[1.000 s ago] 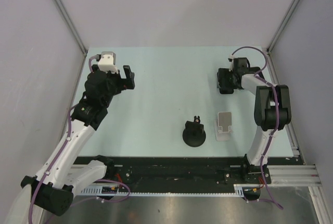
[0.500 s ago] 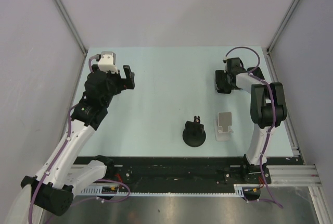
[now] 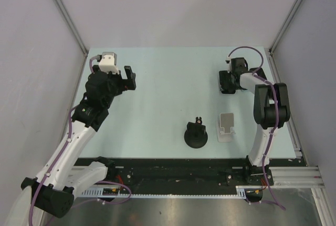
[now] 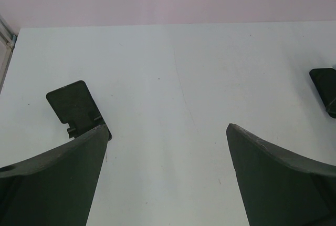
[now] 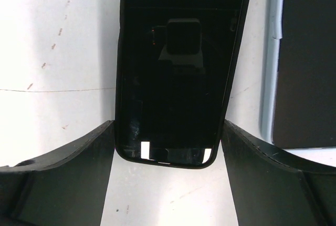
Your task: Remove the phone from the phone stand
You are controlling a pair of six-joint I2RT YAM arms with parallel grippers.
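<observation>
a: black phone (image 5: 176,79), where is it?
b: flat on the pale surface (image 3: 157,79) at the far right, well apart from the grey phone stand (image 3: 226,126).
a: right hand (image 5: 168,123)?
b: closed, fingers clamped either side of the phone's near end.
a: left hand (image 4: 168,127)?
b: released, raised above the surface's left side.

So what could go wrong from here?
The right gripper has its fingers hugging both sides of the phone, which seems to lie flat on the table; lifting away could drag or tip it. A dark slab lies close beside the phone, so a sideways slip might knock it.
</observation>
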